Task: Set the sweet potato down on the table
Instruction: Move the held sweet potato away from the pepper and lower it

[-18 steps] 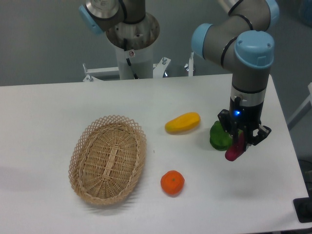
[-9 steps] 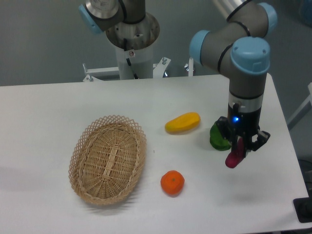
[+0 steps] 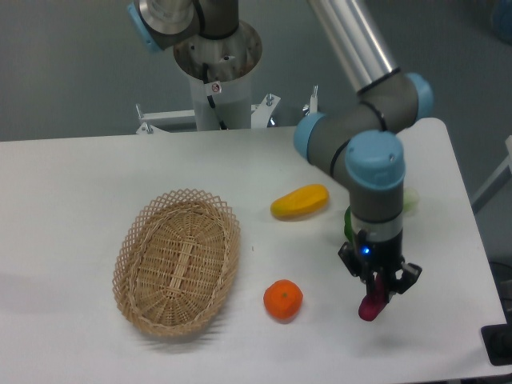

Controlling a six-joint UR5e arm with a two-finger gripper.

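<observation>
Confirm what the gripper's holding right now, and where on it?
The gripper holds the sweet potato by its upper end; the rest hangs down below the fingers, above the table.

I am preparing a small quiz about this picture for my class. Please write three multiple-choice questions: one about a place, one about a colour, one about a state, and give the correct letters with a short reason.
1. Where is the orange?
A. inside the basket
B. on the table, right of the basket
C. in the gripper

2. What colour is the thing that the gripper holds?
A. magenta-purple
B. yellow
C. green

3. What is the state of the basket?
A. it holds the mango-like fruit
B. it lies upside down
C. it has nothing in it

Answers:
1 B, the orange rests on the white table, apart from the basket rim.
2 A, the sweet potato hangs between the fingers.
3 C, only bare wicker shows inside; the yellow fruit lies on the table.
</observation>
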